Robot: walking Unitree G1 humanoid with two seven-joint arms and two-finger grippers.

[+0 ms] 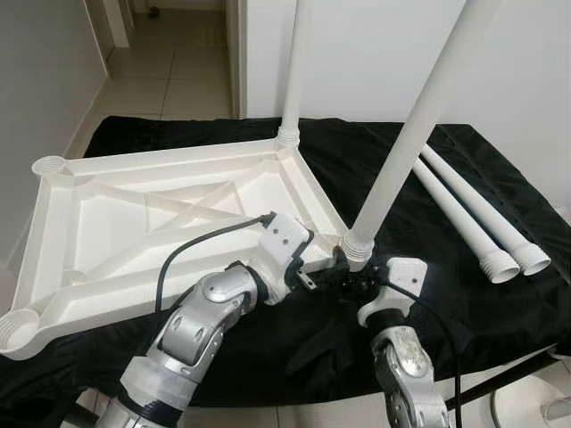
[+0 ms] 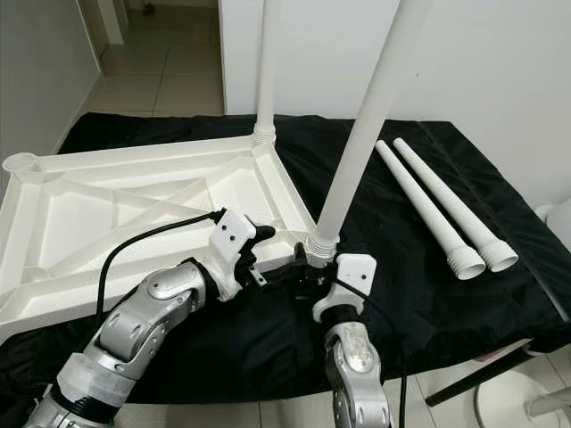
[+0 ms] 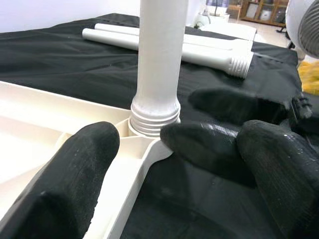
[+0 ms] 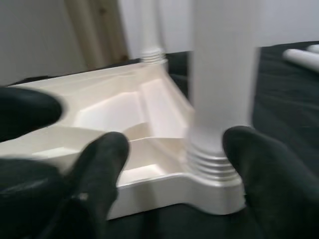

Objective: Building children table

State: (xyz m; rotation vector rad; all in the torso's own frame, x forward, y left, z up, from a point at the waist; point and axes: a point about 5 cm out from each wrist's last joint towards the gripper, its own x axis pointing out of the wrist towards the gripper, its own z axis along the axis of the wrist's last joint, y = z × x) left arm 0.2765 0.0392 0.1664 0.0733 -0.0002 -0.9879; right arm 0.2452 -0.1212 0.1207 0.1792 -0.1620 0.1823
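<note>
The tabletop (image 1: pixel 169 223) lay upside down on the black cloth (image 1: pixel 393 160), two legs already standing in its right-hand corners. The near leg (image 1: pixel 406 134) rose steeply from its socket (image 1: pixel 357 248), leaning a little to the right, its threads not fully sunk. Two spare legs (image 1: pixel 477 218) lay side by side to the right, both left sockets unfilled. Both grippers met at that near corner: the left gripper (image 3: pixel 144 149) wide, one finger over the tabletop edge, the other off it, the leg straight ahead; the right gripper (image 4: pixel 179 149) also wide, the leg's base off to the right, by its right finger
</note>
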